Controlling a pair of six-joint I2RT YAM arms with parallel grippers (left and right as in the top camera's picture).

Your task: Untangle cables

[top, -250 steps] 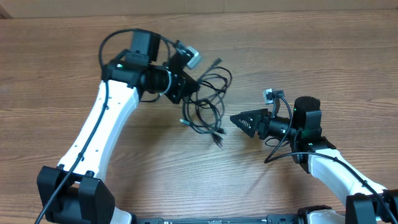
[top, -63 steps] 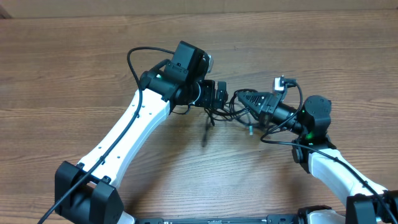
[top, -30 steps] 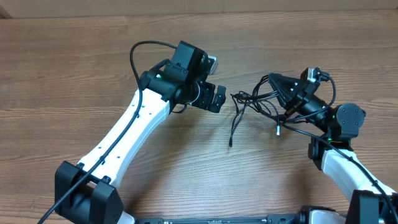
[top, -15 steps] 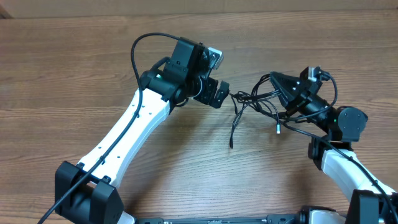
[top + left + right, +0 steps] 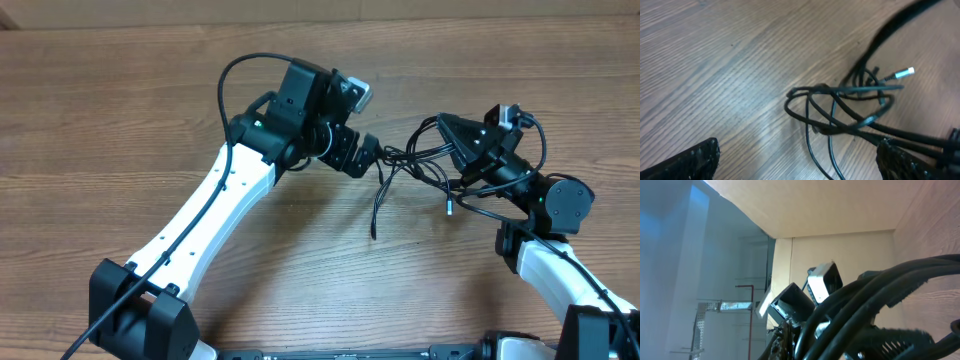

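Note:
The cables (image 5: 405,160) form a loose black tangle lifted off the wooden table (image 5: 120,120), and one strand (image 5: 377,205) hangs down to the surface. My right gripper (image 5: 445,128), tilted upward, is shut on the tangle's right side; in the right wrist view the cables (image 5: 880,297) cross close in front of the lens. My left gripper (image 5: 361,154) is open just left of the tangle. In the left wrist view the looped cables (image 5: 840,107) and a silver plug end (image 5: 903,73) lie ahead of my left gripper (image 5: 795,170), and two strands run down between the fingers (image 5: 687,162).
The thick black cable (image 5: 245,75) of the left arm arches over its wrist. Wooden table top surrounds the tangle on all sides. The right wrist view looks up at a wall and the left arm's camera (image 5: 822,282).
My left gripper, now open, has moved right until it reaches the tangle's left edge. The right gripper has closed on the cables and risen.

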